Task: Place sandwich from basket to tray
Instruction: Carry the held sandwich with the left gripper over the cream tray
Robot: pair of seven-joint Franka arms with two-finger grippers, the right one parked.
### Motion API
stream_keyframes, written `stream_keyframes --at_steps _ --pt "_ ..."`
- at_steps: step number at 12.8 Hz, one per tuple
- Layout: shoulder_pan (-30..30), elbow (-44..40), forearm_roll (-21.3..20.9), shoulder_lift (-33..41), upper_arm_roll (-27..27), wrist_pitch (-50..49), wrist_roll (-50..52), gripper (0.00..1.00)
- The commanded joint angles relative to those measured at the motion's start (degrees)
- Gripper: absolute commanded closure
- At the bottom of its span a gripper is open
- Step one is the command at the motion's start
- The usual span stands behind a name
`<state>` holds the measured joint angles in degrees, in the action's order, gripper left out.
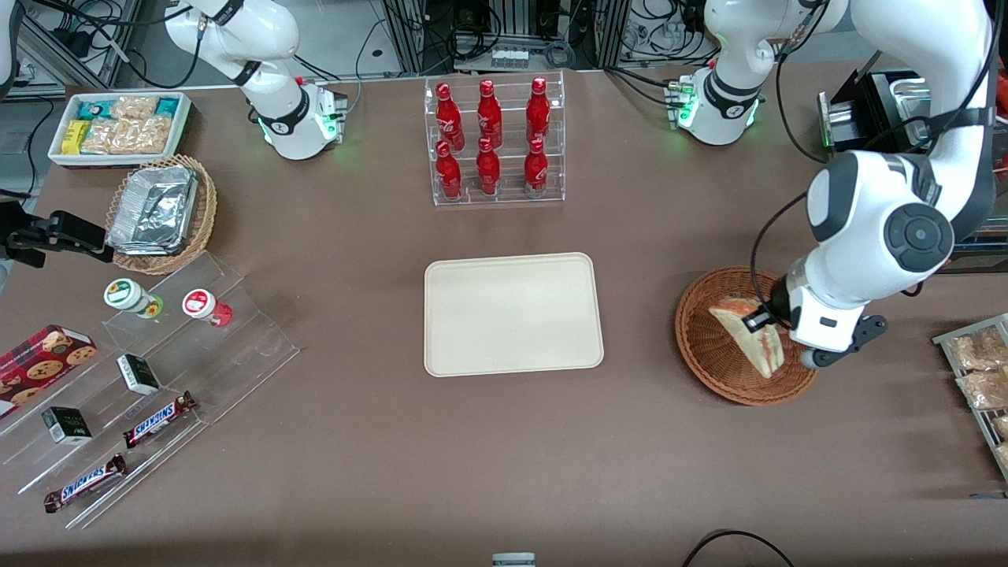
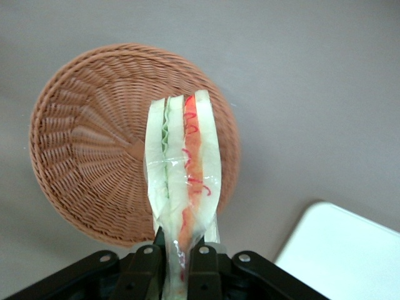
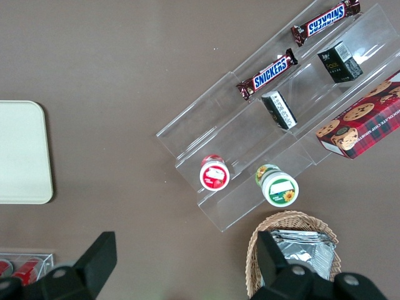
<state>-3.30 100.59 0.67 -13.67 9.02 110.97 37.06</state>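
My left gripper [image 1: 768, 323] hangs over the round reddish-brown wicker basket [image 1: 705, 346] and is shut on the sandwich [image 1: 748, 335], a clear-wrapped wedge of pale bread. In the left wrist view the sandwich [image 2: 183, 169] shows its green and red-orange filling layers, its narrow end pinched between the black fingers [image 2: 145, 269], lifted above the basket [image 2: 94, 156], which holds nothing else. The cream-beige tray [image 1: 512, 313] lies flat at the table's middle, toward the parked arm from the basket; one corner of the tray [image 2: 347, 256] shows in the wrist view.
A clear rack of red bottles [image 1: 494, 142] stands farther from the camera than the tray. Bagged snacks on a rack [image 1: 980, 378] sit at the working arm's table end. A stepped acrylic stand with candy bars [image 1: 150, 378], a foil-filled basket [image 1: 161, 213] and a white snack bin [image 1: 118, 126] lie toward the parked arm's end.
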Motion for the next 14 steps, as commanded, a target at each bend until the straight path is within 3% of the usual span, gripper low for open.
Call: stream_keyframes --at_steps 1,6,14 --pt "-6.1 -9.1 -0.5 -4.1 -0.1 -5.9 1.0 1.0" --pt "-19.3 -12.7 0.1 -9.0 -0.1 -5.5 1.3 1.0" --pt "-33.0 -15.8 -0.8 -20.0 -0.1 2.8 7.6 1.0"
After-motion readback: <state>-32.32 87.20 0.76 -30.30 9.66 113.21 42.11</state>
